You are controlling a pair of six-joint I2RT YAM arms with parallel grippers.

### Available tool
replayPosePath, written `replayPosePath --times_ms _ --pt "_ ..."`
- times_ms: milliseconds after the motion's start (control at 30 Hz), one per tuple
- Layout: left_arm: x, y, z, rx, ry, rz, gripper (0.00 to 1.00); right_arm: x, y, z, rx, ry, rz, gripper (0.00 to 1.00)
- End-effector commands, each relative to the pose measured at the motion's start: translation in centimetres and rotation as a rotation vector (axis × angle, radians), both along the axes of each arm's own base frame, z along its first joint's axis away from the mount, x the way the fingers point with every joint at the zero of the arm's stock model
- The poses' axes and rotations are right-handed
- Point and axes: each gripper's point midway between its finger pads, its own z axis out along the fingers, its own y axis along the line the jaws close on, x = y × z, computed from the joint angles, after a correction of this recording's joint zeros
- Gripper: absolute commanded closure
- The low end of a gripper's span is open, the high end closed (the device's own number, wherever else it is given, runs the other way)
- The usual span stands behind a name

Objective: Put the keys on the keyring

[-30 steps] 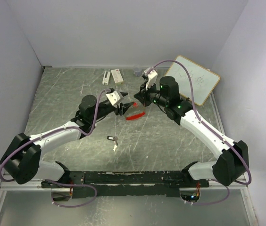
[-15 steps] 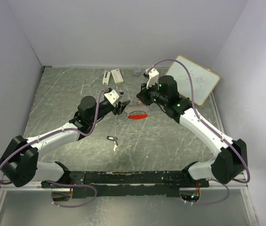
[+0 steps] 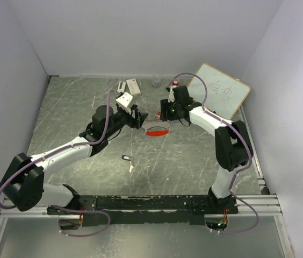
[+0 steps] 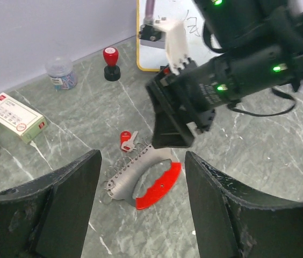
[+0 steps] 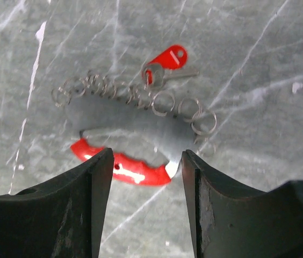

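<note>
Right jaws: spread wide, holding nothing, hanging directly above the keyring (image 5: 125, 167) without touching it. Left jaws: also well apart and empty, facing the keyring from the left, with the right jaws just beyond it.

Legible markings: none. The whiteboard (image 3: 222, 90) at the far right carries handwriting too small to read. The white box (image 4: 12, 114) has a printed label with a red mark; its text cannot be read.

The keyring lies flat at mid-bench (image 3: 76, 107). In the top view its long axis runs left to right, with the red curved piece on the near side and the silver chain of rings (image 5: 165, 102) on the far side. The red key (image 5: 167, 58) lies against the chain; whether it is threaded on cannot be told. The black key (image 3: 125, 157) lies well apart, nearer the arm bases, head to the left, blade to the right.
</note>
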Motion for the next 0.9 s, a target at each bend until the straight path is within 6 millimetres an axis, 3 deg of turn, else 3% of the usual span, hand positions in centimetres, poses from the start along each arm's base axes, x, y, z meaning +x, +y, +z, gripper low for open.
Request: replayPosePath --times_ms 0,267,433,633,867 --pt "0.0 -0.1 0.3 -0.063 0.049 0.009 0.26 3.4 1.0 -0.2 0.045 -0.023 -0.023 0.46" --pt "0.0 0.0 -0.1 -0.038 0.053 0.01 0.26 7.6 1.3 -4.0 0.065 0.052 -0.078 0.45" --pt "0.1 0.3 -0.5 -0.02 0.052 0.022 0.26 8.2 1.3 -6.2 0.052 0.11 -0.111 0.45" --pt "0.2 0.2 -0.9 -0.009 0.058 0.018 0.27 6.9 0.8 -7.1 0.076 0.154 -0.127 0.45" --pt "0.2 0.2 -1.4 -0.013 0.068 0.014 0.27 2.7 0.4 -6.7 0.146 0.217 -0.114 0.45"
